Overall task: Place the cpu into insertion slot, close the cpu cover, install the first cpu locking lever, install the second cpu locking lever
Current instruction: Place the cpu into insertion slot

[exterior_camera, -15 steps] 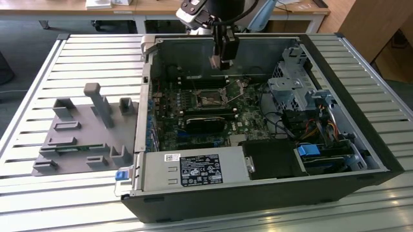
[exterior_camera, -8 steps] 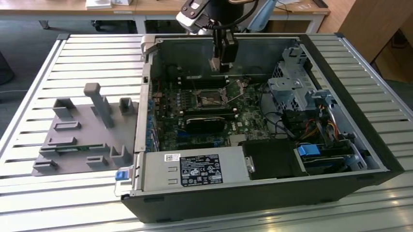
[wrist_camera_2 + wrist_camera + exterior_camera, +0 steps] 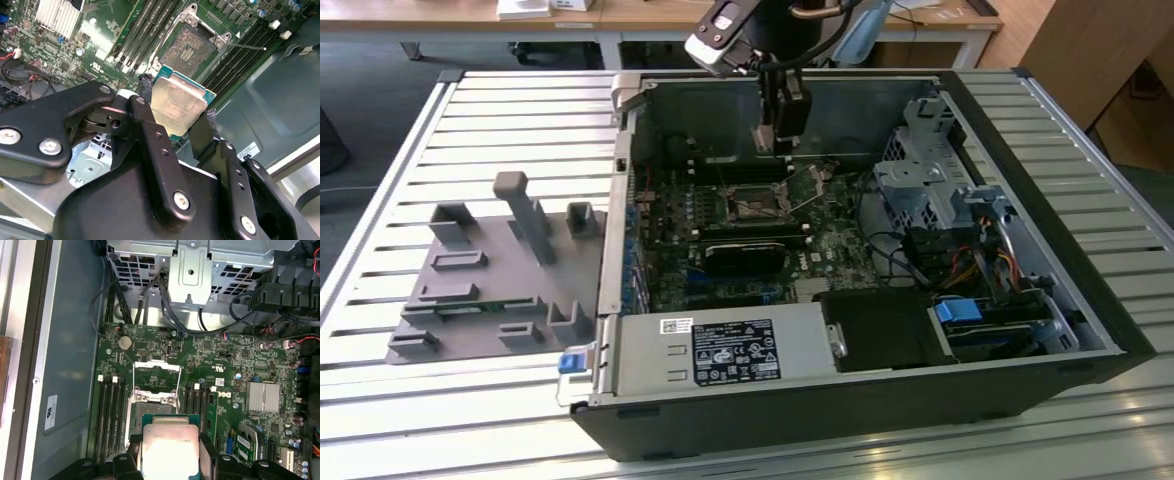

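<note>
My gripper (image 3: 779, 143) hangs inside the open computer case, above the motherboard (image 3: 720, 230), and is shut on the cpu (image 3: 178, 101). The cpu (image 3: 170, 449) is a flat square chip with a silvery top and a green rim, pinched by its two opposite edges between the black fingers (image 3: 146, 95). The insertion slot (image 3: 192, 48) lies bare on the board a little beyond the chip, with the memory slots on both sides. The cpu cover (image 3: 157, 371) is a thin metal frame that stands flipped open at the slot's far edge. A thin locking lever (image 3: 246, 46) sticks out beside the slot.
A silver heatsink block (image 3: 744, 256) sits on the board past the memory slots. The drive cage (image 3: 923, 182) with cables is at the exterior view's right, and the power supply (image 3: 720, 356) is at the case's near wall. A grey fixture plate (image 3: 494, 272) lies outside the case.
</note>
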`<state>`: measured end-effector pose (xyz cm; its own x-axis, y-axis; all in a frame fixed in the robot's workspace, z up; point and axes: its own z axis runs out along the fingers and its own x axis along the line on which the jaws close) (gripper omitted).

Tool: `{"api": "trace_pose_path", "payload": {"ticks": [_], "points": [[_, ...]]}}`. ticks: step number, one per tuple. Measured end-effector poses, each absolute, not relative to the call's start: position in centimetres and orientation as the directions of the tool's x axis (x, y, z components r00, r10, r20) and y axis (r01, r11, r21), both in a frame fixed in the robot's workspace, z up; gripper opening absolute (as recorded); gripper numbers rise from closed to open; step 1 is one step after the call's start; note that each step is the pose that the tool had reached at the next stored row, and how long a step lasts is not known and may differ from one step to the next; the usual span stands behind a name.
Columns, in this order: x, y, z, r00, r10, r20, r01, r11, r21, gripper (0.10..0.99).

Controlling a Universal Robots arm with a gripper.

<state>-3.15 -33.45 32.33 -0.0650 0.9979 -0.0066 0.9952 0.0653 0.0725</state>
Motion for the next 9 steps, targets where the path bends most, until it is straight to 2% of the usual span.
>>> {"api": "trace_pose_path", "payload": {"ticks": [9], "points": [[-3.15, -33.37, 31.52, -0.064, 0.998, -0.007, 0.995, 0.065, 0.073, 0.541]]}}
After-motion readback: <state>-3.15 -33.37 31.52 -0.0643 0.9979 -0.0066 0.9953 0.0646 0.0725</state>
